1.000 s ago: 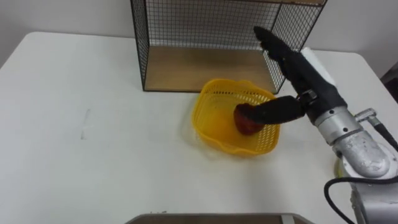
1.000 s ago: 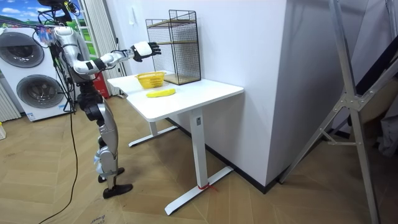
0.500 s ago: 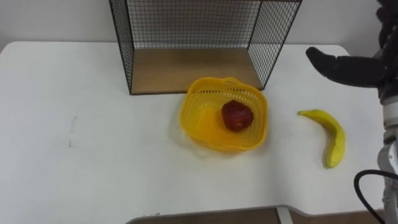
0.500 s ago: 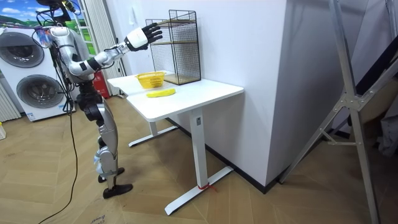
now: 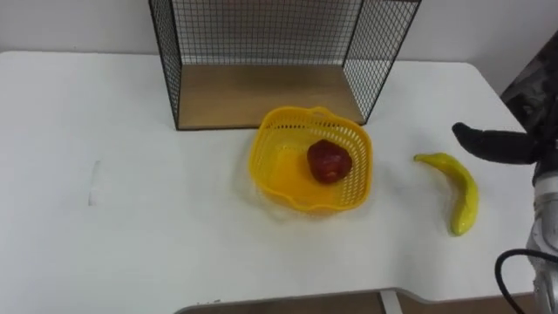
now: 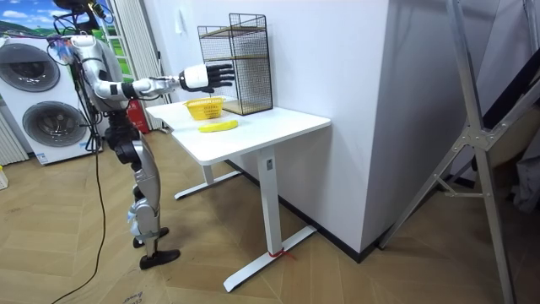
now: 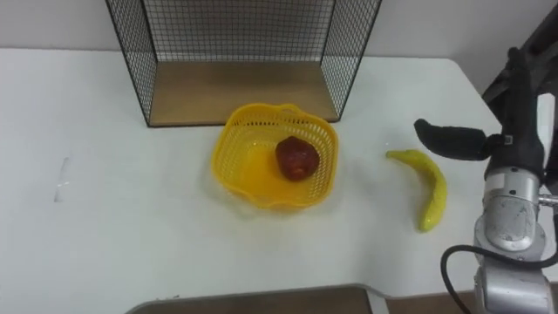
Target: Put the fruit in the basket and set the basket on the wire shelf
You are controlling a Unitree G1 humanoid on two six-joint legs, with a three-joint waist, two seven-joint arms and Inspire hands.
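Partly cut off at the edge, the right robot hand [image 5: 495, 146] hovers spread near the banana [image 5: 466, 187].

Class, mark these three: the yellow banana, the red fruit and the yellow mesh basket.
Yellow curved banana [image 5: 466, 190]: left eye view, middle of its body.
Dark red round fruit [image 5: 329, 162]: left eye view, its top surface.
Yellow plastic mesh basket [image 5: 281, 170]: left eye view, bare floor left of the fruit.

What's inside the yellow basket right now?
One red fruit sits in the basket, right of centre, covering the floor beneath. The banana lies outside, on the table.
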